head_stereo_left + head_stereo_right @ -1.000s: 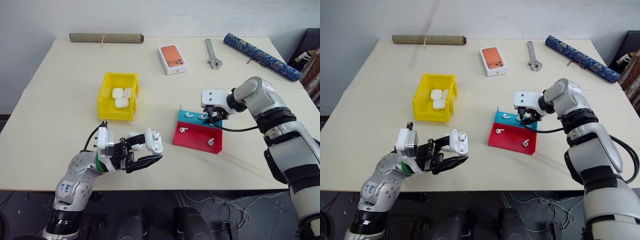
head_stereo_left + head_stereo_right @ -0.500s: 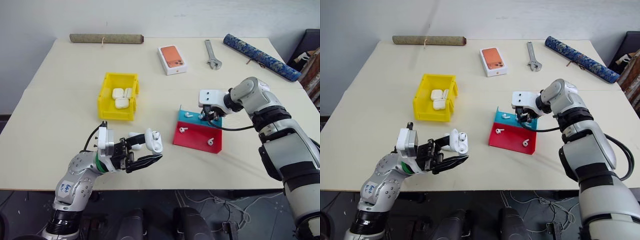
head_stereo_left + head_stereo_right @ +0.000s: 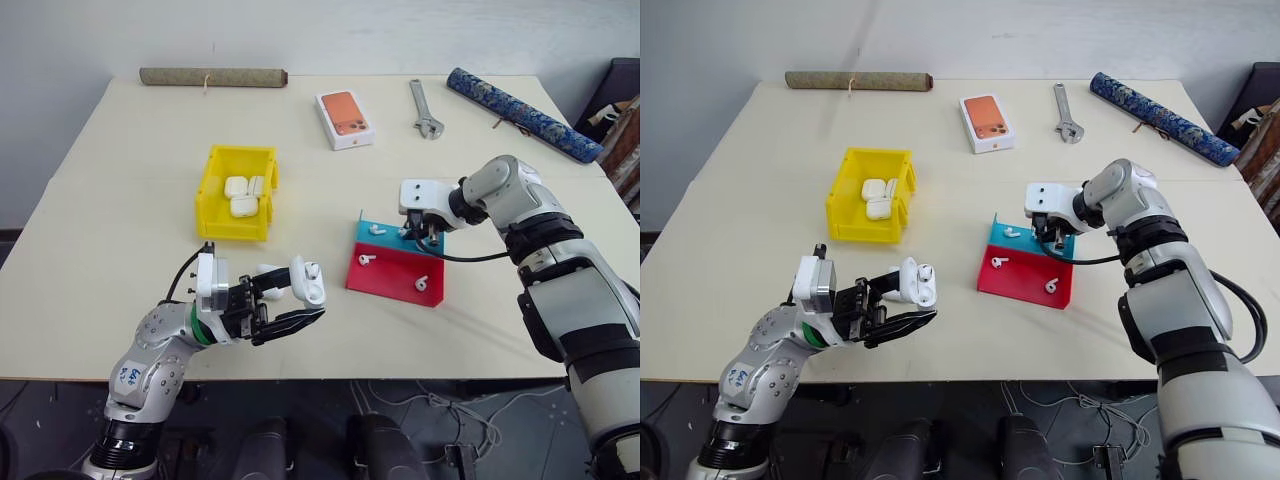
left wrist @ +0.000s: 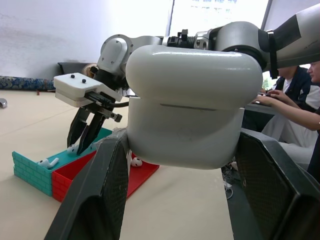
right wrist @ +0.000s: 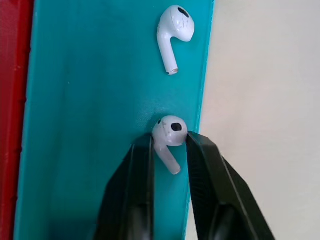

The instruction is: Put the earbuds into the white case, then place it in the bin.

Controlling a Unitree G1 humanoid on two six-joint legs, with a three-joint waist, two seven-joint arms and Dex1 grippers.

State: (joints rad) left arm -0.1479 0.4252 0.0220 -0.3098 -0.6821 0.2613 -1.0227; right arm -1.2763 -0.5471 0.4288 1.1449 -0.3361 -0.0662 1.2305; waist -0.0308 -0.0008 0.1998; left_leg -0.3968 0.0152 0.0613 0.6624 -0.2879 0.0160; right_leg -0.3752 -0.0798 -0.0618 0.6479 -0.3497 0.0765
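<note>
You see white case (image 3: pixel 304 281) held up off table in left gripper (image 3: pixel 283 307), lid flipped open, one earbud seated inside. Earbuds (image 5: pixel 168 137): one pinched between right gripper (image 5: pixel 168 150) fingers on teal step, another just beside it, two on red step. Bin (image 3: pixel 213 196), yellow, holds three closed white cases.

Bright, even light; soft shadows; blown-out window glare behind the left wrist view.

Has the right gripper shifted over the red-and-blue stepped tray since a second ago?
No. The right gripper stays over the same end of the blue step of the red-and-blue stepped tray; only its fingers have closed around a white earbud.
</note>
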